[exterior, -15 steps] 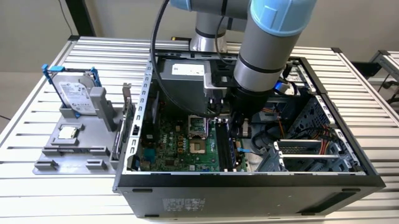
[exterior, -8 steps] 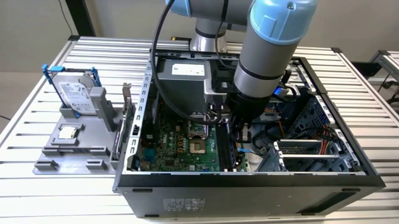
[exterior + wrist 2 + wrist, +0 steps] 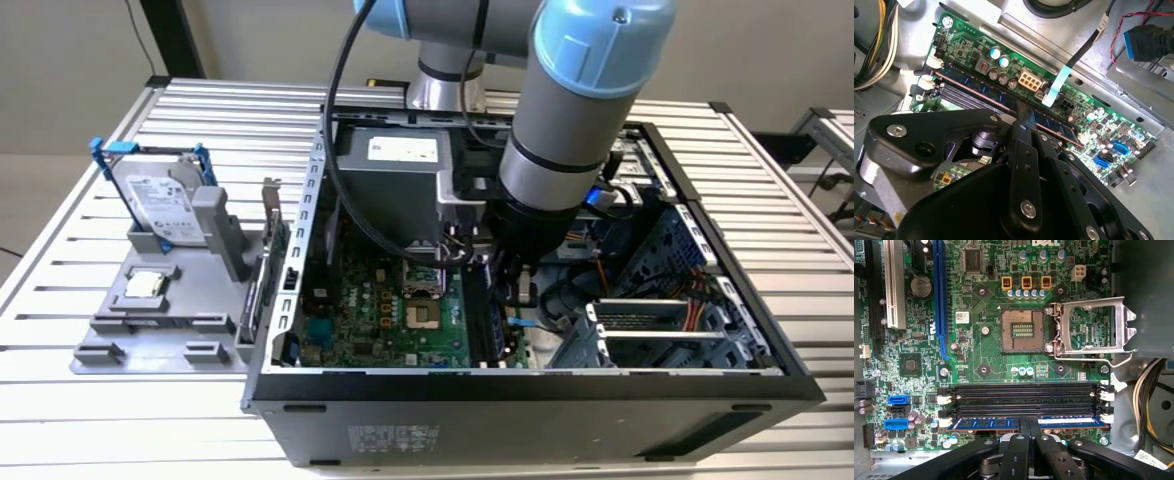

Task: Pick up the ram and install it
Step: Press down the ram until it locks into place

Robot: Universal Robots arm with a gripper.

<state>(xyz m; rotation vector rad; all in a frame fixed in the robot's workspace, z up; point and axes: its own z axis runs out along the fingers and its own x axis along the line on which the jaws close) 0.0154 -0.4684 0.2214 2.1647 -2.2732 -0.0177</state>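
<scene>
I read the ram (image 3: 1064,423) as already down in the outermost black slot, at six o'clock from the CPU socket (image 3: 1023,330); my end effector (image 3: 1029,426) is pinched on its middle; full seating and release remain, I judge.

Only "DELL" on the motherboard can be made out (white label (image 3: 170,208) on the hard drive (image 3: 134,176) too small).

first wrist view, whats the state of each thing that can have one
ram: standing in the memory slot nearest the pincer, black slots beside it bare
pincer: shut on the ram at mid-length
cpu socket: no chip in it
socket bracket: flipped open
</scene>
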